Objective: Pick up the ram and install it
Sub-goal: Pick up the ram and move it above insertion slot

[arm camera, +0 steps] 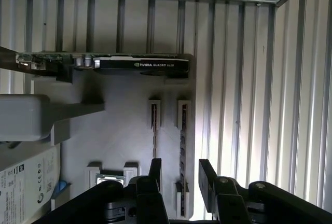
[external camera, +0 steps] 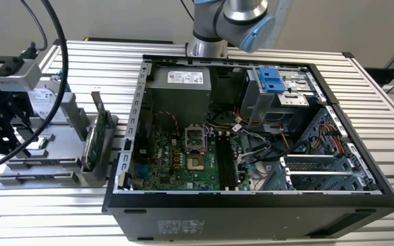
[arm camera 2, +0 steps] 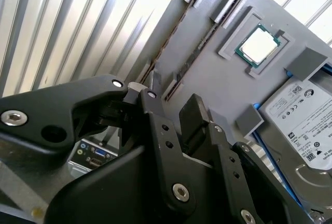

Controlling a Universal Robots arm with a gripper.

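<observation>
Our gripper [arm camera: 180,164] hangs spread and empty above the gray fixture [arm camera: 124,125], roughly in line with the ram [arm camera: 182,141] standing on edge in its slot. We judge that centring squarely over that thin edge matters most.

The pincer [arm camera: 180,176], fingers spread, hangs near the ram [arm camera: 182,130] slotted on edge in the grey tray [arm camera: 124,125].

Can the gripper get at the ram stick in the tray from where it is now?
Probably yes: the gripper hangs with jaws open above the ram, which stands on edge in the tray; nothing seen between.
</observation>
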